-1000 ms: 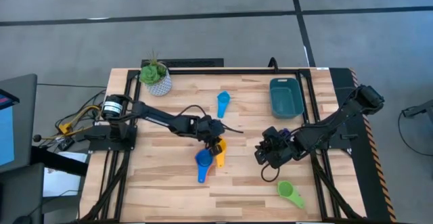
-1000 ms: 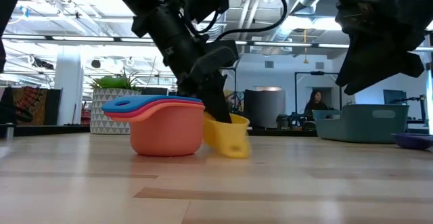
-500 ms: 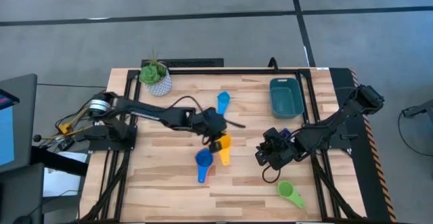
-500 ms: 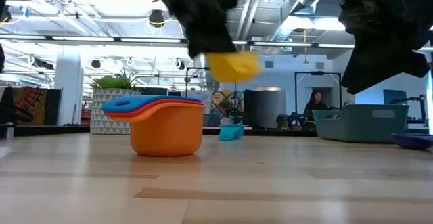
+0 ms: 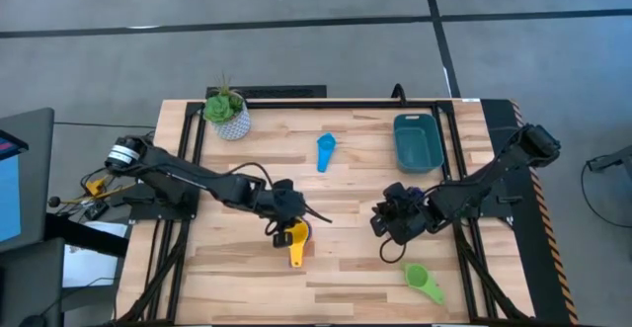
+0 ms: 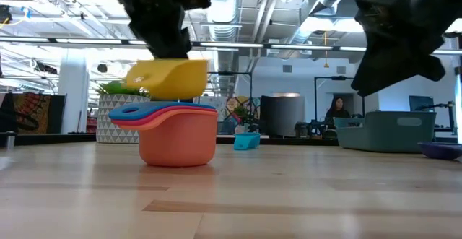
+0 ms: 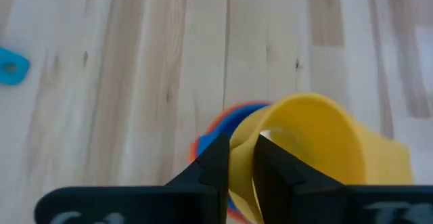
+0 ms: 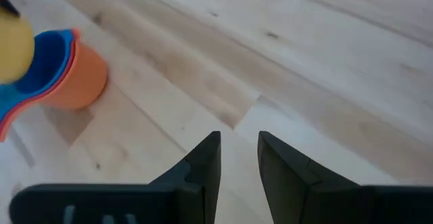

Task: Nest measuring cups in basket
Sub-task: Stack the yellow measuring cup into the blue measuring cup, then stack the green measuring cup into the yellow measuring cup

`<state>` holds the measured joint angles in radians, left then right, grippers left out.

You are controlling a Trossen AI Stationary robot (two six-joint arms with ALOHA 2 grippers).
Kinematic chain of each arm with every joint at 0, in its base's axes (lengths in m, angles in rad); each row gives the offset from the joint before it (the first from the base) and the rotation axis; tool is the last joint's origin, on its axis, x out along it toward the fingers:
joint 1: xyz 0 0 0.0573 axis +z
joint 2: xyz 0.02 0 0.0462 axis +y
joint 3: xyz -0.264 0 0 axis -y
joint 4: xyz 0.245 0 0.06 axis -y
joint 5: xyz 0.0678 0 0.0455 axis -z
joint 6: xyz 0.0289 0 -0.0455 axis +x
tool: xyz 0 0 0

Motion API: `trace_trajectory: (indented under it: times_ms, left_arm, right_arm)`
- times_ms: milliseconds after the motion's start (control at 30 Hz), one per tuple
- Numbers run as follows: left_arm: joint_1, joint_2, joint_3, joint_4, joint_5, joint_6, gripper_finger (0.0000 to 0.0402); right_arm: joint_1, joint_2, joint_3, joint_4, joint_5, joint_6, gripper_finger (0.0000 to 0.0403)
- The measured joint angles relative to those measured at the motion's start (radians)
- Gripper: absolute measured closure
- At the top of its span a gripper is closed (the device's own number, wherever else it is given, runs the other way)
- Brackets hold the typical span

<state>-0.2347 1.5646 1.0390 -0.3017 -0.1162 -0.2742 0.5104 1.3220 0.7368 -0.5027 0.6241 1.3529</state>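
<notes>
My left gripper (image 5: 283, 223) is shut on the yellow measuring cup (image 5: 296, 236) and holds it over a nested stack of orange, red and blue cups (image 6: 177, 134). The stack stands on its orange base in the middle of the table. In the low view the yellow cup (image 6: 167, 76) hangs just above the stack's rim. My right gripper (image 5: 395, 218) hovers right of the stack, open by a narrow gap (image 8: 239, 149), holding nothing. The light blue cup (image 5: 325, 151) and the green cup (image 5: 425, 284) lie apart on the table. The teal basket (image 5: 418, 141) sits at the far right. My left gripper pinches the yellow cup's wall at the rim (image 7: 242, 158), with one finger (image 7: 272, 162) inside the bowl and one (image 7: 215, 162) outside. The fingers come from above. The cup is lifted clear and tilted, and its handle (image 5: 295, 258) points toward the near edge.
A white pot with a green plant (image 5: 229, 115) stands at the far left corner. A small navy piece (image 6: 440, 150) lies on the table in front of the basket (image 6: 386, 131). Bare wood lies between the stack and my right gripper. A person sits in the room behind.
My left gripper has lifted the yellow cup off the table, where it leaned against the stack. It raised the cup high and carried it toward the near-left. The cup has come down to just above the stack. The stack itself has stayed in place.
</notes>
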Motion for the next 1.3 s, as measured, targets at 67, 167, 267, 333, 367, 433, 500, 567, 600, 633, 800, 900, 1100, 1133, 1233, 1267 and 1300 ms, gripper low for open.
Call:
trace_trajectory:
  times_ms: [67, 167, 267, 333, 367, 433, 500, 567, 600, 633, 800, 900, 1100, 1133, 1233, 1267, 1300]
  left_arm:
    - [-0.001, 0.007, -0.002, 0.016, 0.000, -0.008, 0.0369]
    - [0.000, 0.009, -0.001, 0.020, -0.001, -0.004, 0.0374]
    - [0.003, 0.027, -0.001, 0.014, -0.001, 0.006, 0.0364]
    - [0.003, 0.037, -0.001, 0.006, 0.007, 0.009, 0.0348]
    - [0.003, 0.044, 0.001, 0.017, 0.008, 0.011, 0.0339]
    - [0.003, 0.050, -0.002, -0.012, 0.008, 0.017, 0.0322]
    - [0.003, 0.060, -0.001, 0.024, 0.012, 0.026, 0.0306]
    - [0.003, 0.059, -0.001, 0.019, 0.015, 0.035, 0.0291]
    - [0.003, 0.059, -0.001, 0.029, 0.015, 0.038, 0.0284]
    - [0.004, 0.059, -0.001, 0.034, 0.014, 0.038, 0.0278]
    - [0.010, 0.040, -0.001, 0.024, -0.019, 0.045, 0.0252]
    - [0.010, 0.027, -0.001, 0.021, -0.056, 0.045, 0.0245]
    - [0.005, -0.021, -0.001, 0.006, -0.177, 0.053, 0.0250]
    - [0.000, -0.026, -0.001, 0.009, -0.204, 0.053, 0.0252]
    - [-0.031, -0.032, -0.005, 0.053, -0.294, 0.079, 0.0261]
    - [-0.041, -0.032, -0.016, 0.094, -0.307, 0.097, 0.0264]
    - [-0.050, -0.033, -0.034, 0.137, -0.309, 0.116, 0.0266]
  right_arm:
    - [-0.003, 0.000, 0.000, 0.009, -0.012, -0.019, 0.0280]
    - [0.005, 0.000, 0.000, 0.010, -0.023, -0.024, 0.0280]
    - [0.018, 0.000, 0.000, 0.009, -0.024, -0.024, 0.0280]
    - [0.022, 0.000, 0.000, 0.009, -0.024, -0.024, 0.0280]
    - [0.023, 0.000, 0.000, 0.009, -0.023, -0.024, 0.0280]
    - [0.019, 0.000, 0.000, 0.009, -0.023, -0.025, 0.0280]
    - [0.016, 0.000, 0.000, 0.011, -0.023, -0.025, 0.0279]
    - [0.017, 0.000, 0.000, 0.016, -0.023, -0.025, 0.0279]
    - [0.018, 0.000, 0.000, 0.016, -0.024, -0.025, 0.0280]
    - [0.020, 0.000, 0.000, 0.015, -0.025, -0.025, 0.0280]
    - [0.033, 0.000, 0.000, 0.009, -0.062, -0.025, 0.0279]
    - [0.038, 0.000, 0.000, 0.010, -0.136, -0.041, 0.0279]
    - [0.117, -0.001, 0.015, -0.022, -0.222, 0.017, 0.0285]
    - [0.138, -0.001, 0.026, -0.051, -0.226, 0.040, 0.0285]
    - [0.207, 0.006, 0.069, -0.138, -0.232, 0.104, 0.0287]
    - [0.233, 0.007, 0.081, -0.170, -0.234, 0.112, 0.0287]
    - [0.258, 0.007, 0.090, -0.197, -0.236, 0.120, 0.0288]
